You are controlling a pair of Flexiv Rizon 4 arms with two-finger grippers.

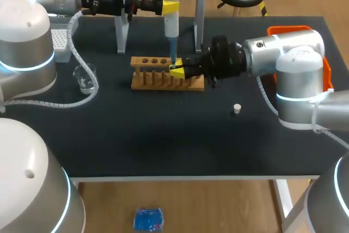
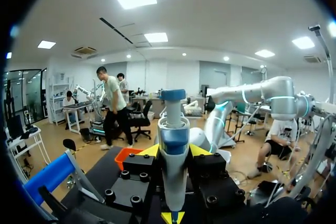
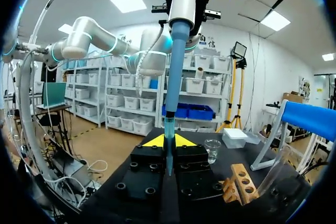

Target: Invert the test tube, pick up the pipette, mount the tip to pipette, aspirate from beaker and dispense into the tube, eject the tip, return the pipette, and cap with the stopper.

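on the black worktop (image 1: 163, 145) a wooden rack (image 1: 158, 80) is stood toward the far edge. above it the pipette (image 1: 171, 23) is held upright, clamped in the left gripper (image 1: 170, 7). its lower end meets the small clear pipette tip, which is pinched between the right gripper (image 1: 176, 70) fingers. the beaker (image 1: 84, 77) is set near the left edge, and the white stopper (image 1: 236, 108) right of centre.

Straight below the left jaws the way is barred by the held pipette (image 1: 171, 20), the rack (image 1: 158, 80) and the right arm (image 1: 283, 58). Wide bare surface (image 1: 163, 140) is left on the rack's near side, around the stopper (image 1: 236, 108).
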